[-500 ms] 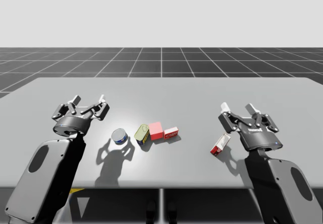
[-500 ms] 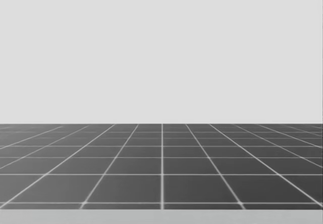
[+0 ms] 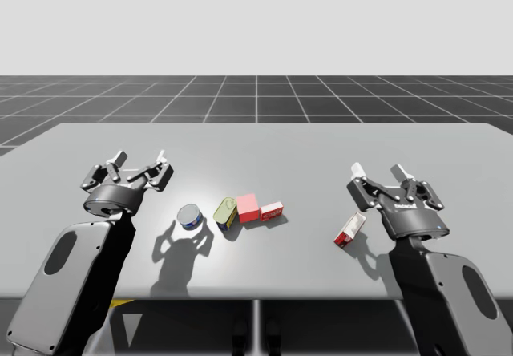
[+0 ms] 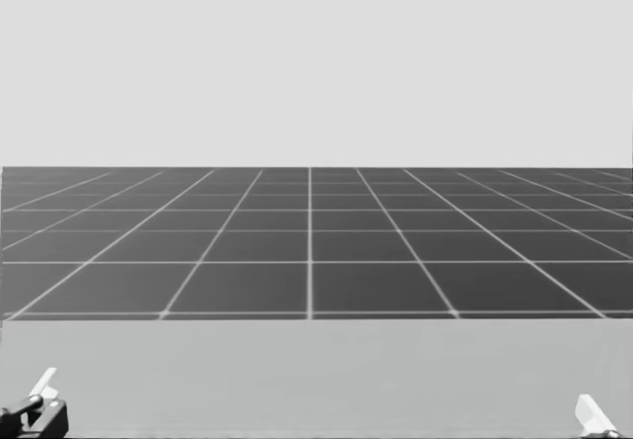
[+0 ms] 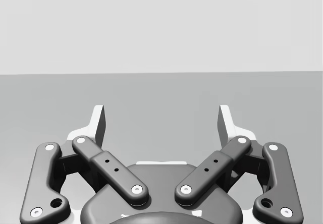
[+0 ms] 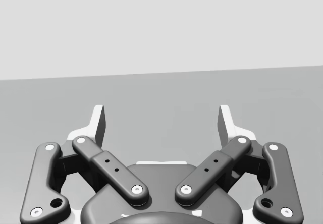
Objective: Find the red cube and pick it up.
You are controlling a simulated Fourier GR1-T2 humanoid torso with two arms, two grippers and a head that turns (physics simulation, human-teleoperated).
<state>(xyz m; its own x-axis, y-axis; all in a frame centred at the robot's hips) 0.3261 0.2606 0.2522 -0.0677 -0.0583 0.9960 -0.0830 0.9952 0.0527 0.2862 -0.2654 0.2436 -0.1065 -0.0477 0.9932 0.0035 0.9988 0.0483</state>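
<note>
Nothing picked up yet: the red cube (image 3: 248,207) sits mid-table (image 3: 321,143) toward the near edge, left gripper (image 3: 141,162) and right gripper (image 3: 377,171) both spread wide and empty, so reach, grasp and lift remain.

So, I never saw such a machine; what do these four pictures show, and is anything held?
A simulated robot torso with two arms sits at a grey table. One picture looks down from above, one from its head, two from its wrists along each gripper. The left gripper and right gripper are open and hold nothing. On it: a round blue can, a yellow-green can, the red cube, a small red-and-white box beside it, and another red-and-white box near the right gripper.
</note>
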